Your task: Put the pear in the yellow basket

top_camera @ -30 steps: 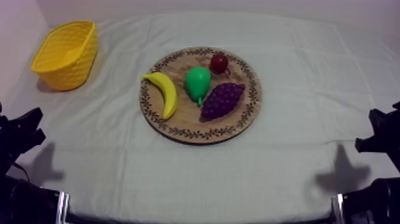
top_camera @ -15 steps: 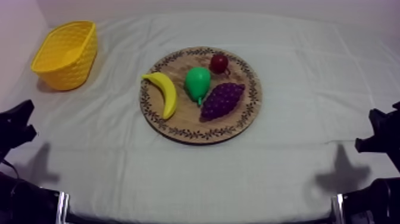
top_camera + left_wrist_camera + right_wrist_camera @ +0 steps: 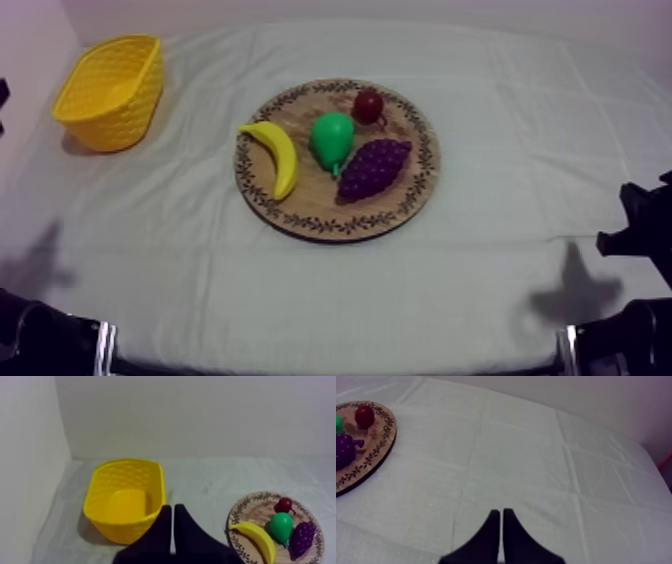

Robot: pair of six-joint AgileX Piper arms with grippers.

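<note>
left gripper (image 3: pixel 173 507) clenched, empty, facing yellow woven plastic basket (image 3: pixel 120 528) | right gripper (image 3: pixel 501 511) clenched, empty, parked well right of board | green toy pear (image 3: pixel 332 139) untouched mid round wooden board (image 3: pixel 300 215), between yellow banana (image 3: pixel 277 158) and purple grape bunch (image 3: pixel 373 168) | basket sits left, so likely left arm's pick

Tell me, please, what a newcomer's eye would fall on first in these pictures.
The round wooden board with a patterned rim in the middle of the table stands out, holding a green toy pear between a yellow toy banana and a purple bunch of toy grapes, with a small red fruit near its far rim. A yellow plastic basket sits empty at the table's far left corner.
</note>
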